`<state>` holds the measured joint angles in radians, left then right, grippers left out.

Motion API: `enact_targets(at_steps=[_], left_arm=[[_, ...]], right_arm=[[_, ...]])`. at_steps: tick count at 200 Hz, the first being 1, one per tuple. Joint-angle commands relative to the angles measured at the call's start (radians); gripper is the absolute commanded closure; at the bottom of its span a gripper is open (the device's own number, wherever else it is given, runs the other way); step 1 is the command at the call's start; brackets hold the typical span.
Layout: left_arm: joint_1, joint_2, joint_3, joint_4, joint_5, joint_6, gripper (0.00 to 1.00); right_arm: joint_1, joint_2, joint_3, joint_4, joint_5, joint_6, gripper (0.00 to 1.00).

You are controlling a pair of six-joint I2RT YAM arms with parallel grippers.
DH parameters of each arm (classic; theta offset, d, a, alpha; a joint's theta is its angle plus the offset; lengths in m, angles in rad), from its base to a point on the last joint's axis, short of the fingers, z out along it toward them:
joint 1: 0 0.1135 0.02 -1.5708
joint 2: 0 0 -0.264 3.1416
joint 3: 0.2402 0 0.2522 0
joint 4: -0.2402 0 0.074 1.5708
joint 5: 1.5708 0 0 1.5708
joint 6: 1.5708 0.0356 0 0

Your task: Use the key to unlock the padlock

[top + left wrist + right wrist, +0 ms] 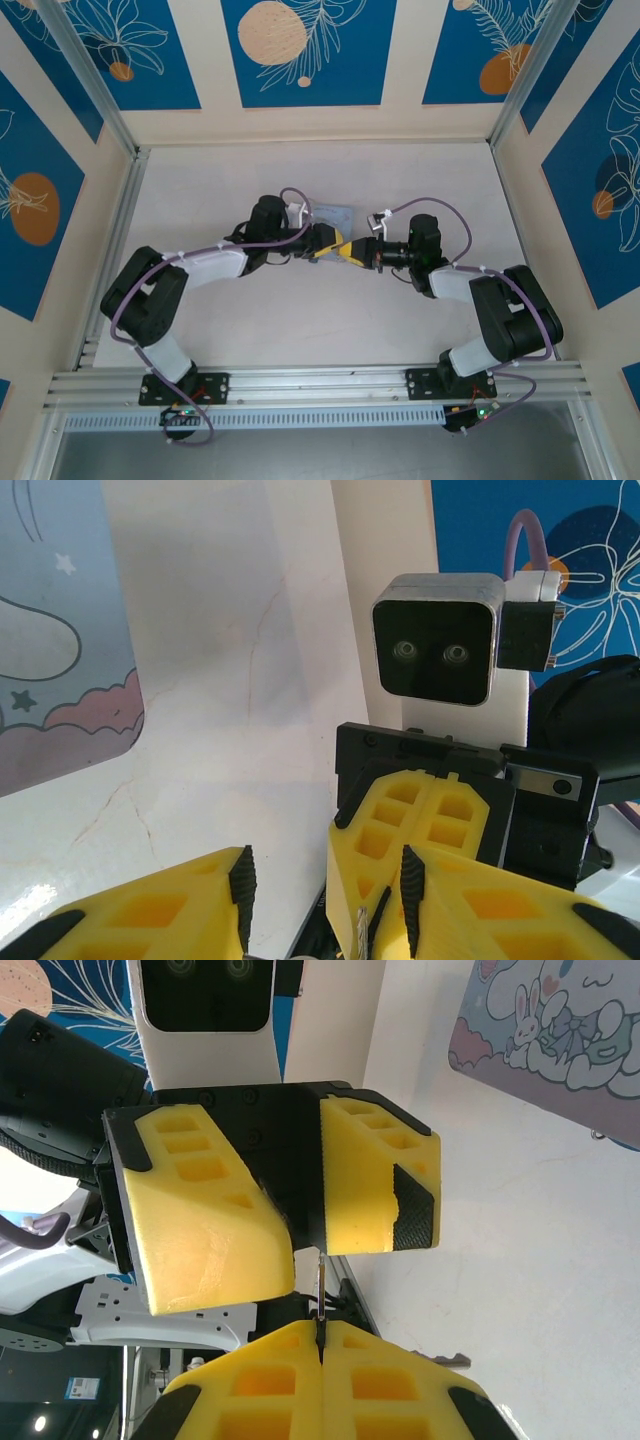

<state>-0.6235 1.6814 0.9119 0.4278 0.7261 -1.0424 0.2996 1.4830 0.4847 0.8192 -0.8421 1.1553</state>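
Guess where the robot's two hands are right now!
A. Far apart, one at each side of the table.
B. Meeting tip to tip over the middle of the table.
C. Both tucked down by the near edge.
B: from above, the left hand and the right hand meet tip to tip over the middle of the table, beside the pale blue tin; the right hand pinches the thin key.

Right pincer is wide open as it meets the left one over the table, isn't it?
Not quite. The right pincer is shut, not wide open: the right wrist view shows its two yellow fingers pressed together on a thin metal key. It does meet the left pincer over the table.
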Motion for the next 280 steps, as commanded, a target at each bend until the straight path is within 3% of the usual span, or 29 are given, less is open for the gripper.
enact_targets(at_steps=[1, 52, 80, 111, 143, 164, 194, 251, 280], left_arm=[[-0.014, 0.014, 0.03, 0.031, 0.027, -0.003, 0.59], [-0.021, 0.021, 0.032, 0.043, 0.028, -0.008, 0.81], [-0.026, 0.023, 0.031, 0.051, 0.03, -0.012, 1.0], [-0.026, 0.016, 0.024, 0.049, 0.004, -0.031, 1.0], [-0.024, -0.033, -0.001, 0.02, -0.109, -0.058, 1.0], [-0.025, -0.065, -0.012, 0.015, -0.196, -0.097, 1.0], [-0.026, -0.105, -0.029, 0.031, -0.327, -0.183, 1.0], [-0.052, -0.141, -0.053, 0.08, -0.538, -0.373, 1.0], [-0.081, -0.155, -0.062, 0.091, -0.619, -0.416, 1.0]], right_arm=[[0.007, 0.011, 0.018, 0.02, -0.015, 0.006, 1.0], [0.008, 0.01, 0.017, 0.021, -0.013, 0.006, 1.0], [0.007, 0.01, 0.016, 0.019, -0.007, 0.006, 1.0], [-0.012, -0.005, 0.006, 0.014, 0.02, 0.025, 1.0], [-0.057, -0.102, -0.048, -0.013, 0.069, 0.06, 0.51], [-0.066, -0.209, -0.041, -0.183, 0.144, 0.033, 0.39], [-0.059, -0.343, -0.021, -0.373, 0.358, 0.054, 0.17], [-0.016, -0.319, 0.007, -0.255, 0.541, 0.151, 0.17], [0.014, -0.231, 0.052, -0.131, 0.541, 0.174, 0.28]])
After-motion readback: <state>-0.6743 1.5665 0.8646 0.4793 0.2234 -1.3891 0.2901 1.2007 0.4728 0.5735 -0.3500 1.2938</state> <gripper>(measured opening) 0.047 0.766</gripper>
